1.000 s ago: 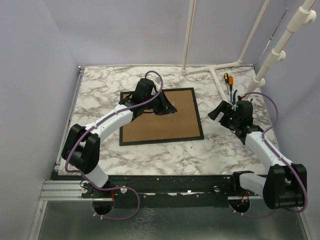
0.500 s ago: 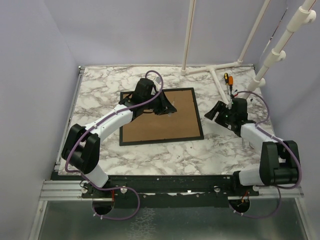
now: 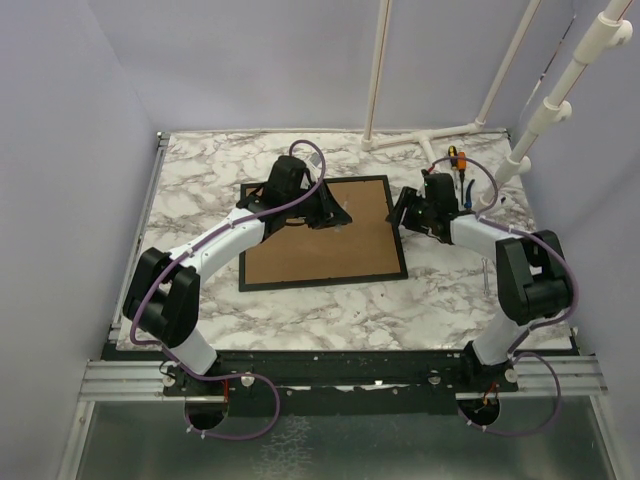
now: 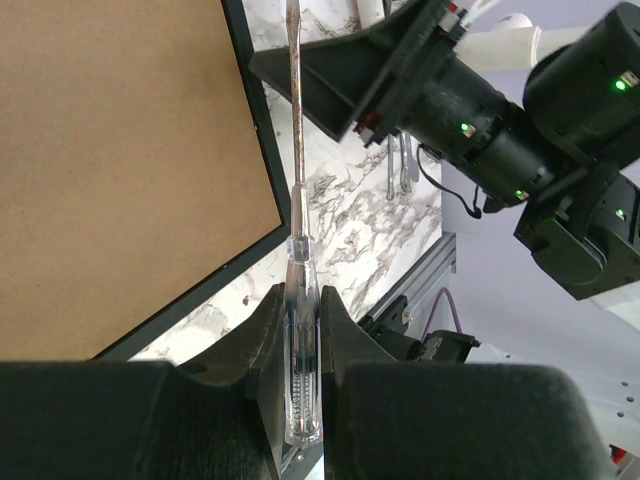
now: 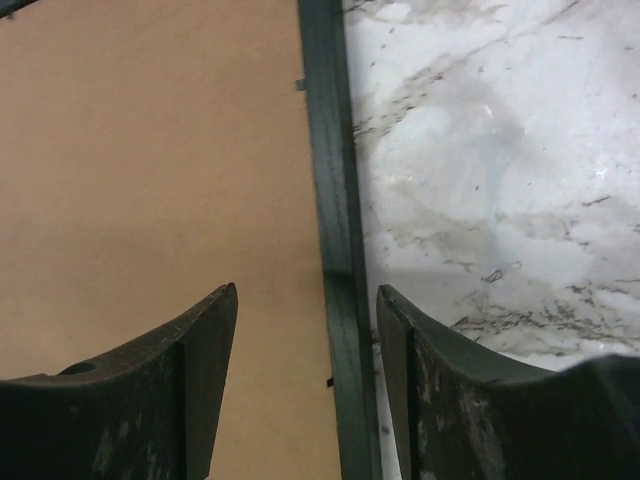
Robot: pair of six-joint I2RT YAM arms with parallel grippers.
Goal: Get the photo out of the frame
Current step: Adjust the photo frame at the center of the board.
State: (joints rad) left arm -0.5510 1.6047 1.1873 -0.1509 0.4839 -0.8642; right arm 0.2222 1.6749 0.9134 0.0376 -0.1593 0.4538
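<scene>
The frame (image 3: 320, 282) lies face down on the table (image 3: 300, 310), with its backing board (image 3: 330, 250) seated inside the black border. The photo is hidden beneath the board; no part of it shows. The left gripper (image 4: 300, 310) is clenched on a screwdriver (image 4: 296, 200) above the far part of the board. The right gripper (image 5: 305, 320) straddles the right border, jaws apart, gripping nothing. Judgement: the task is at an early stage; board release and photo extraction are not yet done
</scene>
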